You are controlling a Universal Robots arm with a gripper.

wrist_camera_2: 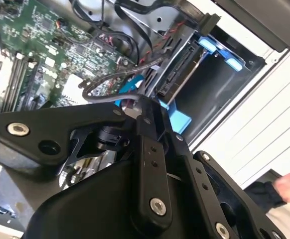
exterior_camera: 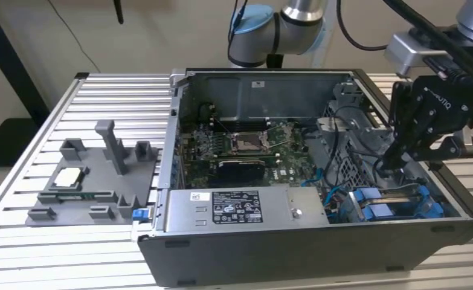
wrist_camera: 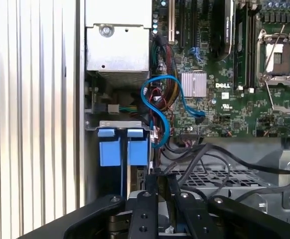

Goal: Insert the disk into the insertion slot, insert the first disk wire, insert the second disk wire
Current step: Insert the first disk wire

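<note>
Inspection of the open computer case, which stands on the slatted surface.

1. Disk: the disk sits inside the insertion slot, and its blue carrier tabs show in the first wrist view. Judged from this, the disk step is complete.

2. Disk orientation: its long axis runs along the slot. In the second wrist view its connector edge is exposed and faces the motherboard. No plug can be seen seated in that edge.

3. End effector: the end effector is down inside the case, just beside the disk's connector end and on the disk's motherboard side. In the second wrist view its tip points at that connector edge, close to it but apart. The fingers are drawn together, and a black wire meets them at the tip. I judge them clamped on the wire's end, though the plug itself is hidden.

4. Other items: a blue cable hangs loose beside the disk, and the power-supply box lies beyond the disk, well apart from the end effector.
</note>
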